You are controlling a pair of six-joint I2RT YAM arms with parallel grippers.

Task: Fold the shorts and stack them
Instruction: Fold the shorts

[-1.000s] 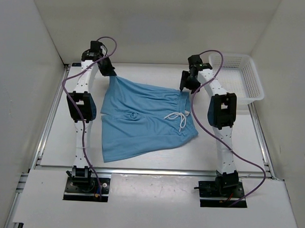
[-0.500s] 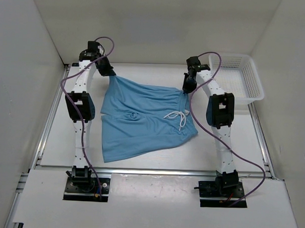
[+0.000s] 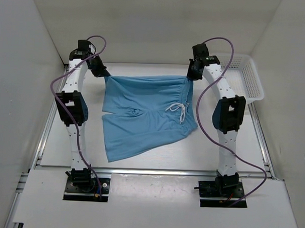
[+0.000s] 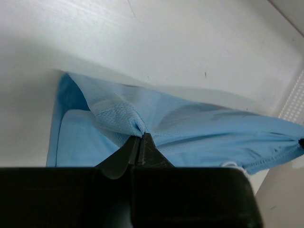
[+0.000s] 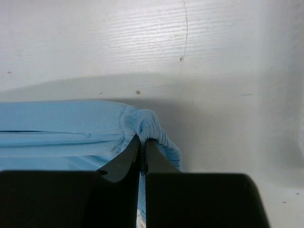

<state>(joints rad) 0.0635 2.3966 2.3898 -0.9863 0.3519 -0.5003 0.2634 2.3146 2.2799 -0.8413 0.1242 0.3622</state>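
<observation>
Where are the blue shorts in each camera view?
Top external: shorts at centre, far corners held.
Left wrist: shorts across the lower middle, pinched by the left gripper.
Right wrist: shorts at lower left, waistband pinched by the right gripper.
Shared landmark: the taut far edge between the grippers.

No writing, label, brand, number or sign can be read in any of the views, neither on the shorts (image 3: 145, 111), nor on the basket (image 3: 256, 82), nor on the table (image 3: 61, 136).
</observation>
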